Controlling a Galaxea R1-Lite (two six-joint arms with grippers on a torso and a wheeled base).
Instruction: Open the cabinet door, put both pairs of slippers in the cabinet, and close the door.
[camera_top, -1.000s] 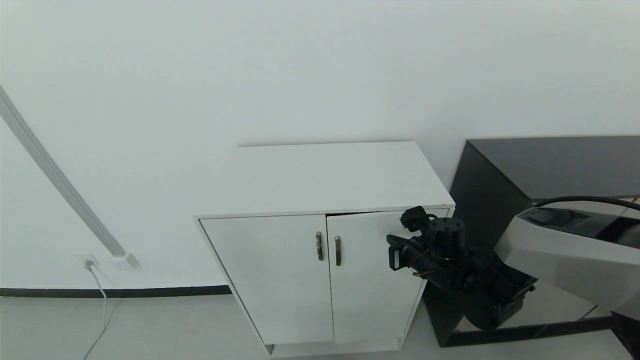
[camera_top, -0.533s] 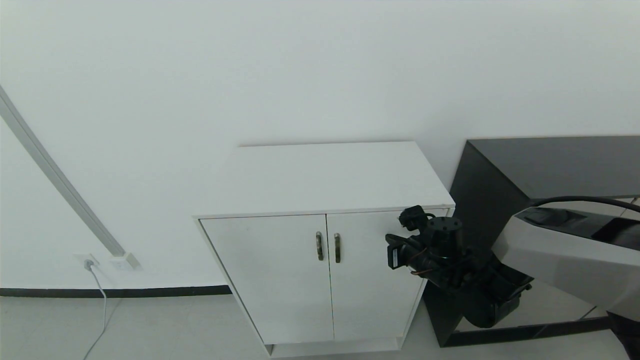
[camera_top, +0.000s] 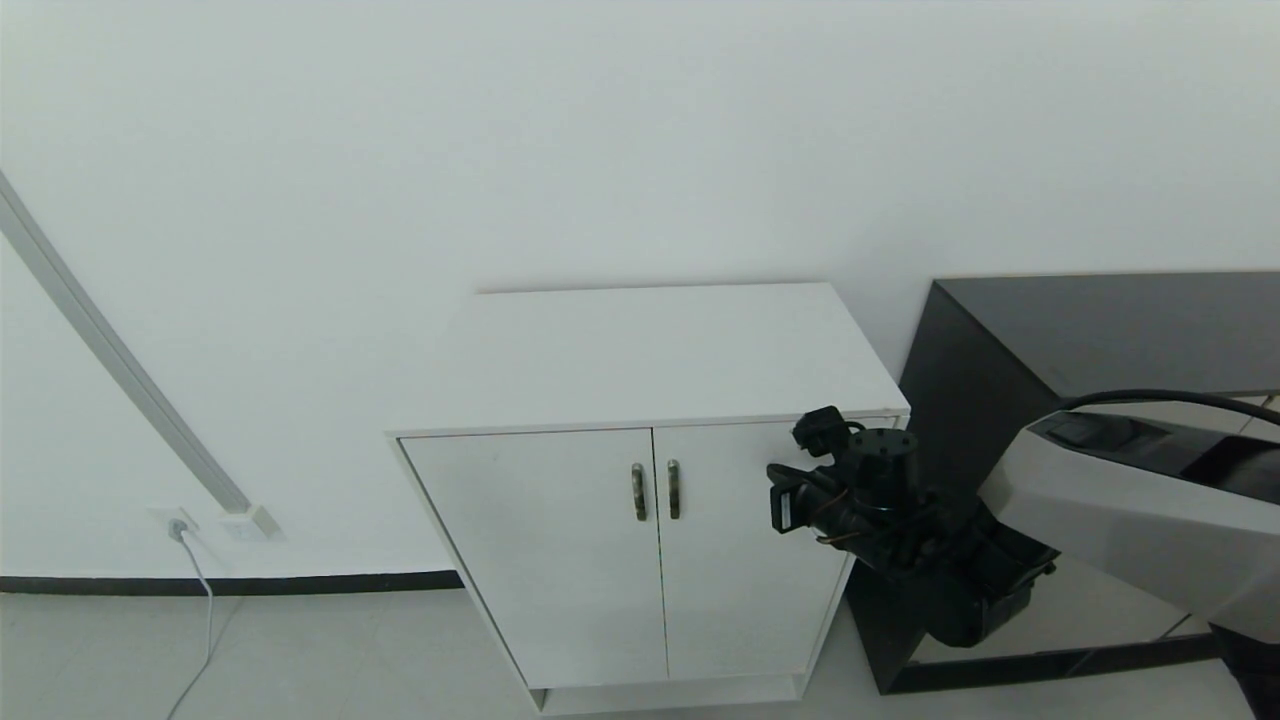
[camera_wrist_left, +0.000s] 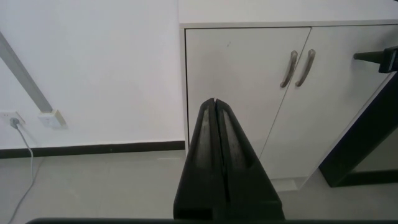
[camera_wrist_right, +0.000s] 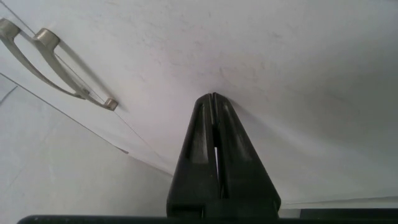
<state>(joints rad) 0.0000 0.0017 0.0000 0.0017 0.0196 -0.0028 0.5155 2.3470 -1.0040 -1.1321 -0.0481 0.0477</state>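
right fingers (camera_wrist_right: 200, 149): fully closed, empty, tips against the right door (camera_wrist_right: 280, 56) of the cabinet (camera_top: 650, 350); door handles (camera_wrist_right: 59, 68) lie beside the tips. both doors shut. left fingers (camera_wrist_left: 204, 143): closed, empty, cabinet well ahead.

No legible text, labels or signs.

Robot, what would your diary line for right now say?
left door: shut | right door: shut | right pincer: shut, tips against right door | left pincer: shut, back from cabinet
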